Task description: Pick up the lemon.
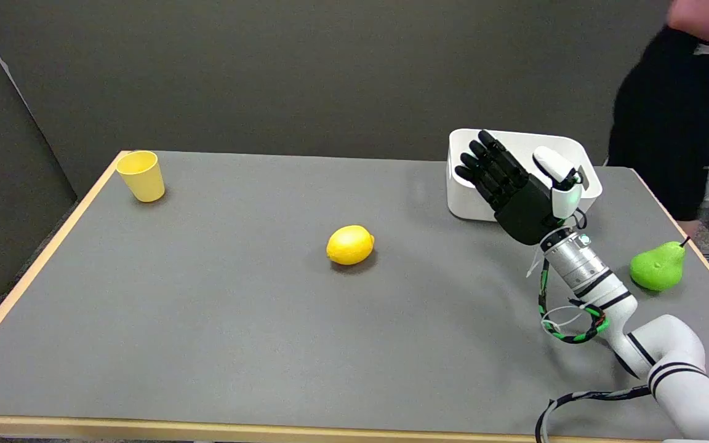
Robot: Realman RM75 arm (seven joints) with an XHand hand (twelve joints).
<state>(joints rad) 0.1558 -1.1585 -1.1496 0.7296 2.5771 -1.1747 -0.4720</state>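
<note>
The yellow lemon (349, 245) lies on its side near the middle of the grey table. My right hand (514, 187) hangs in the air well to the right of it, in front of a white bin, with its fingers stretched out and apart and nothing in them. A wide strip of bare table separates the hand from the lemon.
A white bin (462, 191) stands at the back right, partly behind my hand. A green pear (657, 266) lies near the table's right edge. A yellow cup (141, 176) stands at the far left corner. A person in dark clothes (674, 104) stands beyond the right edge.
</note>
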